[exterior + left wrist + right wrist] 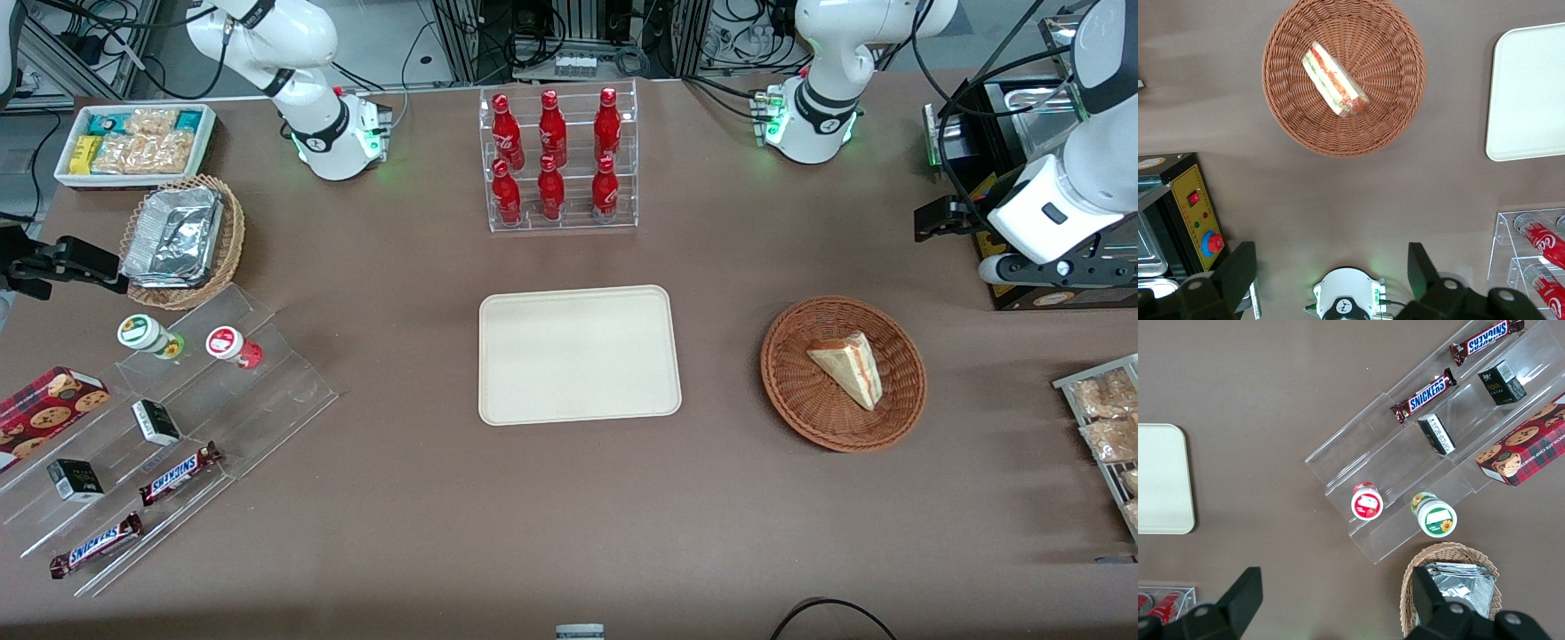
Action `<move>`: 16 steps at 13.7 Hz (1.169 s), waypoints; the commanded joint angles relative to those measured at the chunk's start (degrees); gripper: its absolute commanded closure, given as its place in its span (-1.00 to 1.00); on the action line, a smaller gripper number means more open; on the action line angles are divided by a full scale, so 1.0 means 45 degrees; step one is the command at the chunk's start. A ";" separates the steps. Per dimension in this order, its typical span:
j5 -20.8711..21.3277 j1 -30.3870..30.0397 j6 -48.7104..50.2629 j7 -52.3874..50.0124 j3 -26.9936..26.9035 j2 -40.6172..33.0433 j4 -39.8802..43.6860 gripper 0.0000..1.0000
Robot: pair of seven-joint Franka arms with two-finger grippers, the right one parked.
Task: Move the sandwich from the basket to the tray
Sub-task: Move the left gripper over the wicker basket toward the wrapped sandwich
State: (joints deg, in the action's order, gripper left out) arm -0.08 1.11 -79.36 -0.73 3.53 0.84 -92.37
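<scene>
**Sandwich in the basket, gripper raised and spread**

The sandwich (848, 366) lies on its side in the round reddish-brown basket (791, 391), with the striped cut edge turned up. The cream tray (578, 307) sits flat on the brown table (569, 516), apart from the basket and toward the parked arm's end, with bare table between them.

The gripper (1331, 270) hangs high above the table, farther from the front camera than the basket. Its two fingers (1238, 270) stand wide apart and hold nothing.

Near the working arm stands a black box (1191, 213) with a yellow panel and a red button. A clear rack of red bottles (558, 160) stands farther from the front camera than the tray. At the table edge beside the basket lies a wire rack of snack bags (1107, 418).
</scene>
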 commanded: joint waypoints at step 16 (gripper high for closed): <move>0.0057 0.0086 -0.4236 -0.0460 -0.0082 0.0887 -0.3221 -1.00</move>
State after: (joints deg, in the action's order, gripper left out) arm -0.16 1.34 -95.48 -1.33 3.49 5.34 -104.26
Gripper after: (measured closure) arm 0.000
